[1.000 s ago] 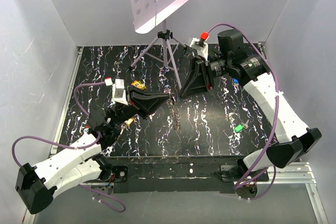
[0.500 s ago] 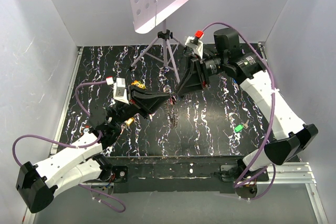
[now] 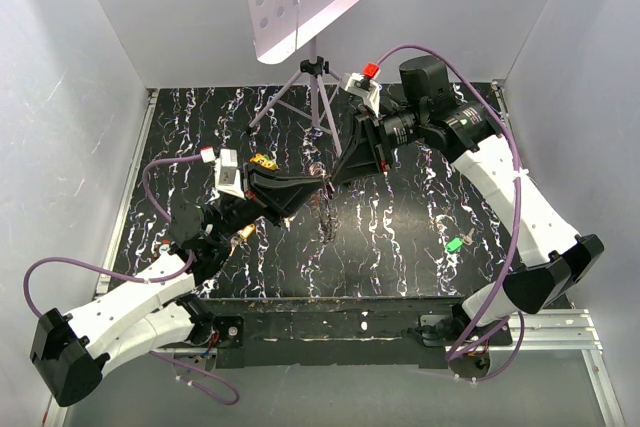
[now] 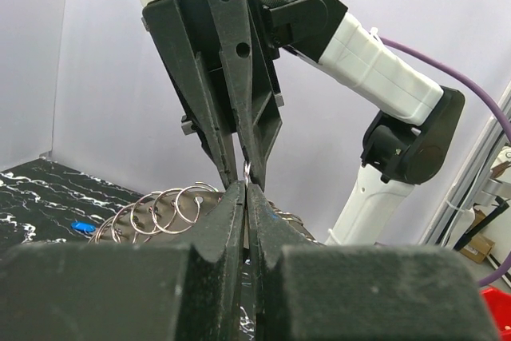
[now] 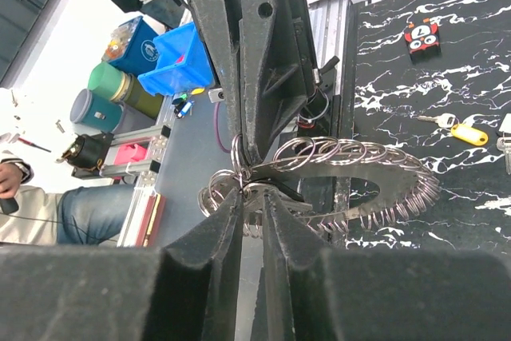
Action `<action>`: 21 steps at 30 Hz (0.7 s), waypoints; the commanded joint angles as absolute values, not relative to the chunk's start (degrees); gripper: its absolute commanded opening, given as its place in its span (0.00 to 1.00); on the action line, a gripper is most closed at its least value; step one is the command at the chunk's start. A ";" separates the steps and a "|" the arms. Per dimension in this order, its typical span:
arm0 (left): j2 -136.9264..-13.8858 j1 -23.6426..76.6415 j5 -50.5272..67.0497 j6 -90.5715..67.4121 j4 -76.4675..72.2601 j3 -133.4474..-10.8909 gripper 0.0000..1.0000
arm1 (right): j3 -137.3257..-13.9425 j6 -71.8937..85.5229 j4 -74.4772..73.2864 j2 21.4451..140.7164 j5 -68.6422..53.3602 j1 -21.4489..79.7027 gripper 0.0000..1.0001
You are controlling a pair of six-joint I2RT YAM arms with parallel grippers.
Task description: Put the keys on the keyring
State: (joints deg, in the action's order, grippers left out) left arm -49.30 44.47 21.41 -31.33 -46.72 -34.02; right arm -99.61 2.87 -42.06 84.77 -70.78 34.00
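Above mid-table, left tool (image 4: 245,186) clamped on keyring (image 5: 399,167), right tool (image 5: 252,197) narrow against it, tripod (image 3: 318,97) close behind.

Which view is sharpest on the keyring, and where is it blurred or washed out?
Right wrist: keyring crisp, right end effector blurred, dark, upper-left background washed out. Left wrist: its loops sharp, left end effector soft against the bright wall. Top external: evenly lit, keyring lost in the marbled table.
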 commanded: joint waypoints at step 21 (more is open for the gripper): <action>-47.20 44.47 18.11 -31.11 -50.10 -33.40 0.00 | -97.47 1.58 -40.87 83.93 -69.00 35.15 0.01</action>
State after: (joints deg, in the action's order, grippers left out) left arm -48.97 44.47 20.16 -31.33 -46.76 -33.23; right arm -98.56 1.74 -42.50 84.77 -70.22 34.33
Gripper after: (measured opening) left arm 0.014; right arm 0.021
